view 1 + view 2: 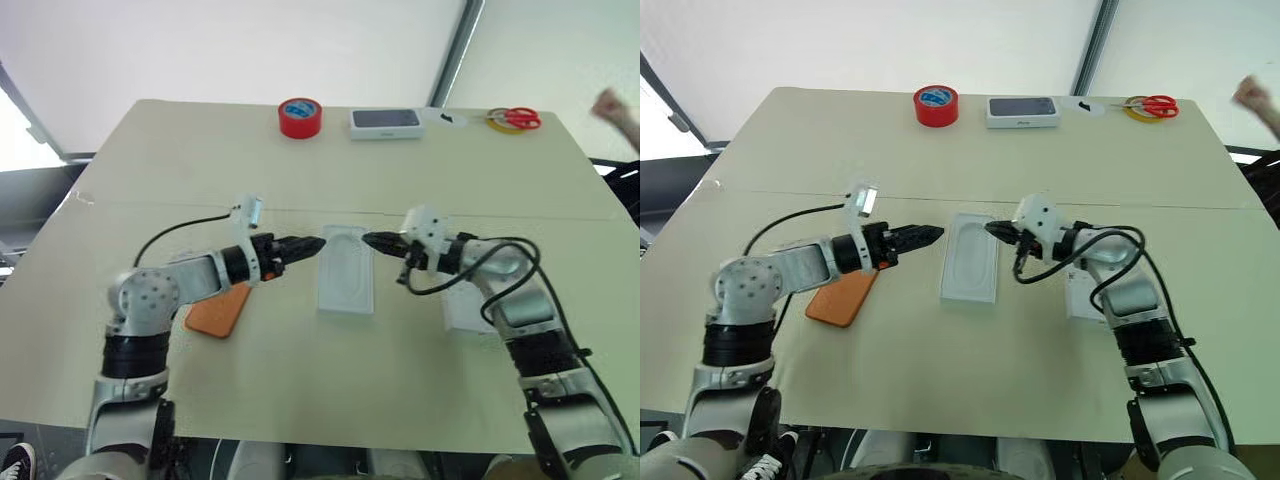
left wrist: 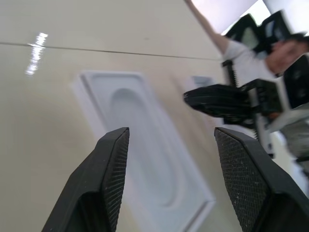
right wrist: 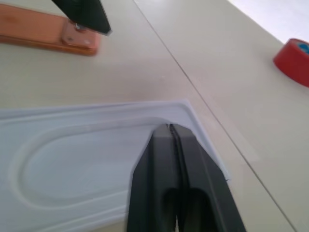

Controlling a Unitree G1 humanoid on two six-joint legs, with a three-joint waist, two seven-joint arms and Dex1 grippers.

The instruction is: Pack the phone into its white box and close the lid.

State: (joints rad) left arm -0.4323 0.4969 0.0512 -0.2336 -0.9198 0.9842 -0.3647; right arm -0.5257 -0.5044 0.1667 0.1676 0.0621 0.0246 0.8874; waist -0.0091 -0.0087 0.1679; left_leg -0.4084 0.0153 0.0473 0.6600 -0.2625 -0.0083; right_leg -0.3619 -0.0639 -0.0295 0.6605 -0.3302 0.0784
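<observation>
Beige desk carries the phone near-left, beneath the left pincer, fingers apart and empty; right pincer closed. Likely rigid, slick; grip its long edges.

A beige table carries everything; a thin seam crosses it from left to right. At the far edge lie a red tape roll, a white box with a dark phone picture and red scissors on a yellow ring. In the middle lies a flat white insert with an oval recess. The orange phone lies left of it, a white tray right of it.
</observation>
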